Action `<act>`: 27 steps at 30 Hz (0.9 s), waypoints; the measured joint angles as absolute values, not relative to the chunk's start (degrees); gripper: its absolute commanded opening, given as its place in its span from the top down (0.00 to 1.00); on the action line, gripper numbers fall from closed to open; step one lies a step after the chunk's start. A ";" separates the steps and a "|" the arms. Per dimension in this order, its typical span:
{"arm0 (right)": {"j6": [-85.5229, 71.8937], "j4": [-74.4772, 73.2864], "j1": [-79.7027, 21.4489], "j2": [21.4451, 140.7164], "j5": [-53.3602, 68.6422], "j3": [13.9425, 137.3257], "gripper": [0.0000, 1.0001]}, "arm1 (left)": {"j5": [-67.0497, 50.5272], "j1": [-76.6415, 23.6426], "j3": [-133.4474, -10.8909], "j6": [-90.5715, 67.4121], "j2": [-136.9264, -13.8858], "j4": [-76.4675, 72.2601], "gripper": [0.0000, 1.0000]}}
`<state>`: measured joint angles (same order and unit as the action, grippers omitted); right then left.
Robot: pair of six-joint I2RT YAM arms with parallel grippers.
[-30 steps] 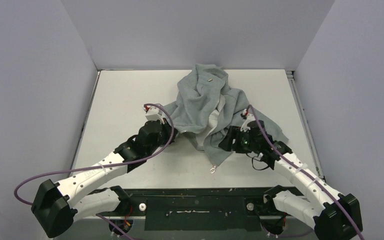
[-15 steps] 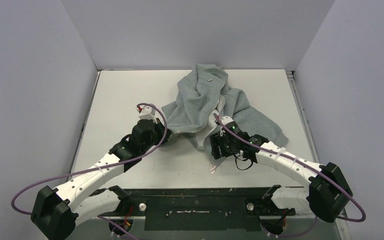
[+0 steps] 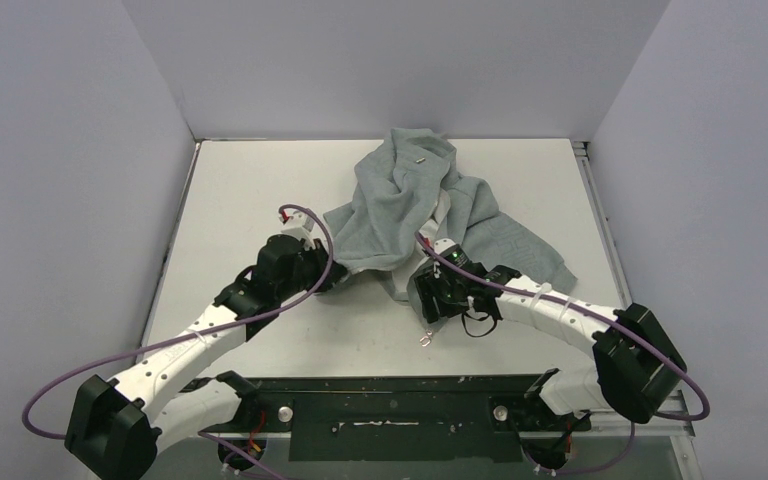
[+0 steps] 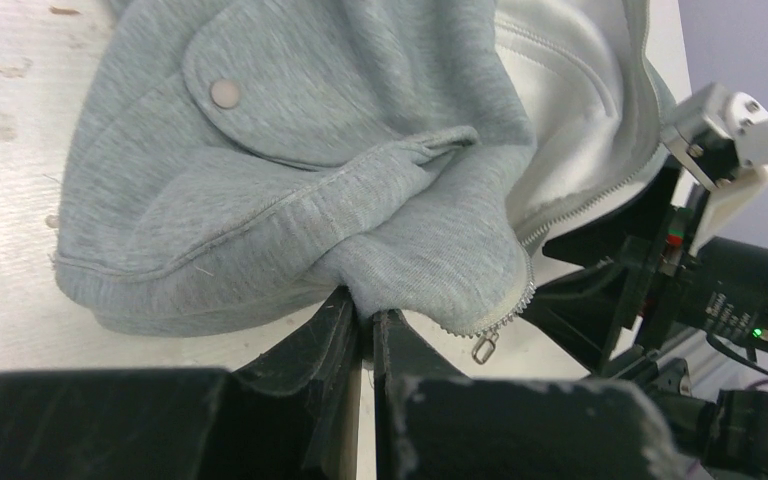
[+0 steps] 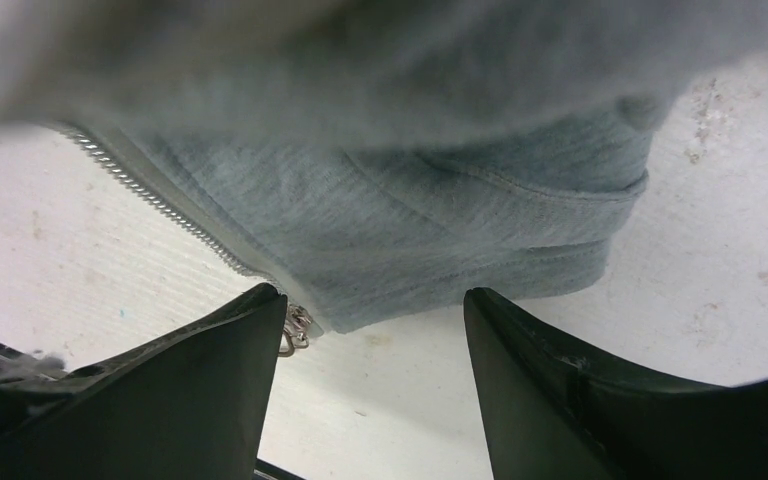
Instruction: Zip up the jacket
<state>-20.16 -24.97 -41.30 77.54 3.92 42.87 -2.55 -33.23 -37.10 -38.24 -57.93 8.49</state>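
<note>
With the jacket [image 3: 420, 215] crumpled on the surface [image 3: 260, 190] and the left claw [image 4: 365, 320] clamped on its hem, the right claw [image 5: 375, 310], jaws apart, should close squarely beside the zipper pull [image 5: 294, 336].

L arm [image 3: 195, 338] & R arm [image 3: 552, 312]: white shells, black joints/bases, purple cables [image 3: 329, 260]; green LED [image 4: 757, 332]; matte black fingers [image 5: 210, 400].

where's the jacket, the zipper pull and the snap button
jacket [image 3: 400, 205], top view, middle of the grey fabric
zipper pull [image 4: 483, 348], left wrist view, the hanging metal tab
snap button [image 4: 225, 93], left wrist view, centre of the round stud on the flap
</note>
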 measured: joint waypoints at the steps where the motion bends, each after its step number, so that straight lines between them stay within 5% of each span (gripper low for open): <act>1: -20.18 -24.99 -41.30 78.13 3.99 42.87 0.35 | -3.42 -33.12 -37.08 -38.19 -58.24 8.49 1.00; 15: -20.05 -22.76 -41.32 84.18 4.58 42.87 0.39 | -8.23 -31.00 -36.97 -38.17 -59.66 8.36 1.00; 27: -20.69 -19.46 -41.74 87.09 3.25 44.27 0.78 | -9.26 -29.08 -36.36 -38.30 -59.59 8.25 1.00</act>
<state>-20.69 -19.46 -41.74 87.09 3.25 44.27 -9.26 -29.08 -36.36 -38.30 -59.59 8.25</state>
